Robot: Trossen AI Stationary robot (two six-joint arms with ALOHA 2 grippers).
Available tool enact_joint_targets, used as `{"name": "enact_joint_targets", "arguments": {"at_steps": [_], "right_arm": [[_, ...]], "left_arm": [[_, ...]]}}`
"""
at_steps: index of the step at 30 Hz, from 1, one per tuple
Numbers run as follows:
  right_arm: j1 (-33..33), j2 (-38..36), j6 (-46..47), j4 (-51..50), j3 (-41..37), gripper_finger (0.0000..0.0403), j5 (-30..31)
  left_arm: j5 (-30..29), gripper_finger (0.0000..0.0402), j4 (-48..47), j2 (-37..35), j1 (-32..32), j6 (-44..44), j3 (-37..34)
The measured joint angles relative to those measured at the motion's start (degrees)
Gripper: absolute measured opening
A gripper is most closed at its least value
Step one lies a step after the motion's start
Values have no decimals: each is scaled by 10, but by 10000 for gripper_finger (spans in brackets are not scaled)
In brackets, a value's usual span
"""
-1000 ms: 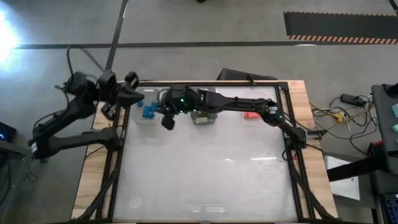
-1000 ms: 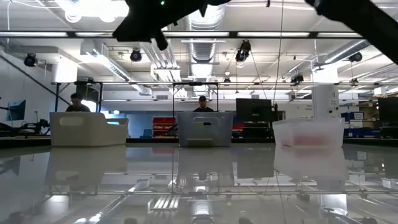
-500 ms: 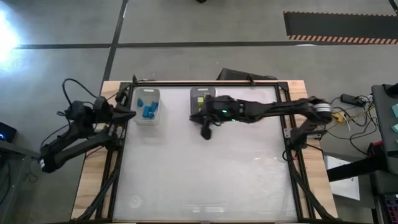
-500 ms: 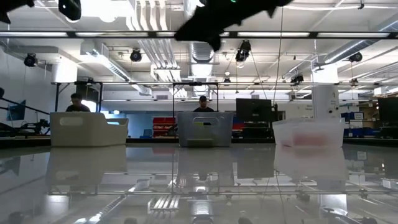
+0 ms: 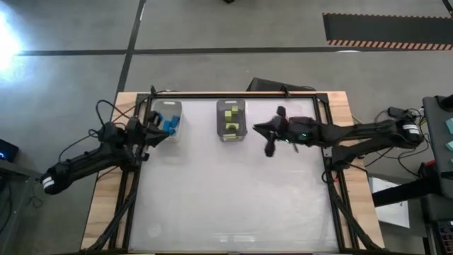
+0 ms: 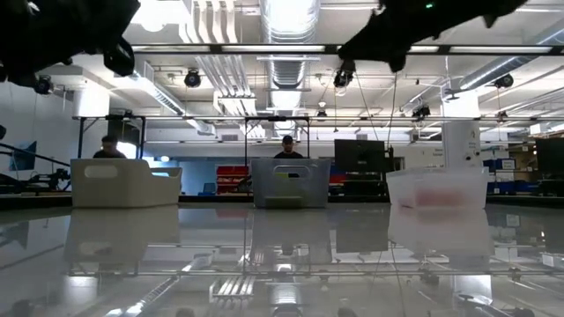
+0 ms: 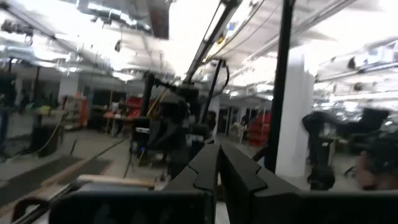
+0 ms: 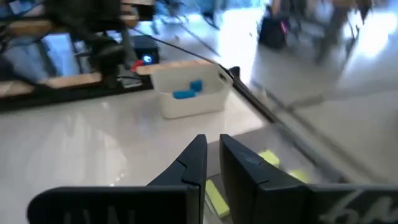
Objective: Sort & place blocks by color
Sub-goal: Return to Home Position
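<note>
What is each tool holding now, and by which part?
Nothing is held. The left tool and the right tool are both shut and empty. The blue blocks lie in the white bin, the green blocks in the middle bin.

One camera hangs overhead, looking straight down on the whole table (image 5: 233, 205). Another sits at tabletop level, facing the room. Wrist cameras ride close. Overhead and low share the white bin (image 5: 163, 110), left of frame.
</note>
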Motion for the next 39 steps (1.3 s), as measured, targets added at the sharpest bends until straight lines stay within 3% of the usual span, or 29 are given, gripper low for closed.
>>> {"name": "enact_joint_targets", "arguments": {"at_steps": [4, 16, 23, 28, 34, 39], "right_arm": [[10, -79, -91, 36, -65, 34, -3], [9, -328, -69, 87, -249, 34, -2], [9, -476, -69, 94, -331, 34, -2], [9, -593, -128, 94, -377, 34, 3], [9, -585, -142, 135, -412, 34, -5], [9, -584, -85, 49, -418, 34, -27]], "left_arm": [[0, 0, 30, 16, -12, -7, -1], [2, 0, 26, 18, -52, 5, -38], [39, 0, 12, -9, -53, -22, -52], [38, 0, 3, -18, -53, -62, -53], [53, 0, -15, -7, -53, -67, -53], [53, 0, -16, -2, -53, -67, -53]]}}
